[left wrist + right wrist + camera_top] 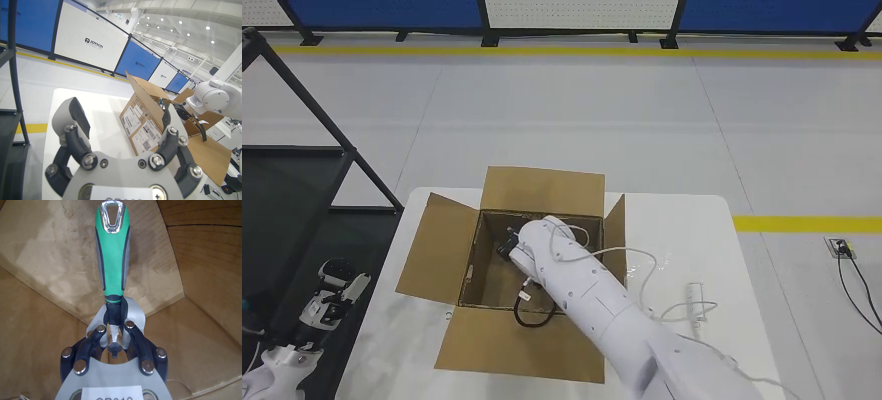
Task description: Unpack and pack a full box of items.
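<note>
Seeing my right gripper (pixel 114 316) clamped on green-handled tool (pixel 112 256) inside box (pixel 204 260); left gripper (pixel 122 106) spread wide, apart from box.

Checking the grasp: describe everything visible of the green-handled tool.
The green-handled tool is screwdriver-like: green rubbery-looking handle, grey side grips, black trim, shiny looped cap at the far end. The right gripper is shut on its black collar; a metal shank shows behind the fingers. It points into the cardboard box; contact with the cardboard is unclear.
</note>
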You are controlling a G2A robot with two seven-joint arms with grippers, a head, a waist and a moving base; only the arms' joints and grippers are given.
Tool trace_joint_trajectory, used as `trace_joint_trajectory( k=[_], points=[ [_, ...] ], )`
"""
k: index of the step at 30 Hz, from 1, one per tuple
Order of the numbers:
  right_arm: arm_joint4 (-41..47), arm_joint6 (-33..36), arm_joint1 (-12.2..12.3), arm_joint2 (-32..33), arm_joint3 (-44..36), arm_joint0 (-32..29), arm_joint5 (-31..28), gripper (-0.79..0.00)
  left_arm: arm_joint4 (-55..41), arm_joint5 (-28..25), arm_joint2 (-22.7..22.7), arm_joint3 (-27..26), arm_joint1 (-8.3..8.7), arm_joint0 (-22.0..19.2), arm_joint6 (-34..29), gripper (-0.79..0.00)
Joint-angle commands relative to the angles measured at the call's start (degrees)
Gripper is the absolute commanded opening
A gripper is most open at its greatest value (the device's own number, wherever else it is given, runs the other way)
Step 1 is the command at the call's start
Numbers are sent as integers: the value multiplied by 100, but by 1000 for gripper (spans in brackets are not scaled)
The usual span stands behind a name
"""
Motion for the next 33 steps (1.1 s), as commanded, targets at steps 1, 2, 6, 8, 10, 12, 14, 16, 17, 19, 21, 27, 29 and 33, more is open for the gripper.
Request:
trace_joint_trajectory(
  k=[1, 2, 6, 8, 10, 12, 14, 16, 17, 19, 21, 27, 29, 33],
  points=[
    [13, -30, -1, -3, 2, -9, -4, -785, 0, 0, 0, 0, 0, 0, 0, 0],
    [13, -30, -1, -3, 2, -9, -4, -785, 0, 0, 0, 0, 0, 0, 0, 0],
    [13, -30, -1, -3, 2, -9, -4, -785, 0, 0, 0, 0, 0, 0, 0, 0],
    [13, -30, -1, -3, 2, -9, -4, -785, 0, 0, 0, 0, 0, 0, 0, 0],
    [13, -30, -1, -3, 2, -9, -4, -785, 0, 0, 0, 0, 0, 0, 0, 0],
    [13, -30, -1, -3, 2, -9, -4, -785, 0, 0, 0, 0, 0, 0, 0, 0],
    [13, -30, -1, -3, 2, -9, -4, -785, 0, 0, 0, 0, 0, 0, 0, 0],
    [13, -30, -1, -3, 2, -9, -4, -785, 0, 0, 0, 0, 0, 0, 0, 0],
    [13, -30, -1, -3, 2, -9, -4, -785, 0, 0, 0, 0, 0, 0, 0, 0],
    [13, -30, -1, -3, 2, -9, -4, -785, 0, 0, 0, 0, 0, 0, 0, 0],
    [360, -549, 1, 162, 39, -179, 442, -785, 0, 0, 0, 0, 0, 0, 0, 0],
    [329, -587, -2, 144, 21, -199, 478, -785, 0, 0, 0, 0, 0, 0, 0, 0],
    [329, -587, -2, 144, 21, -199, 478, -785, 0, 0, 0, 0, 0, 0, 0, 0],
    [329, -587, -2, 144, 21, -199, 478, -785, 0, 0, 0, 0, 0, 0, 0, 0]
  ],
)
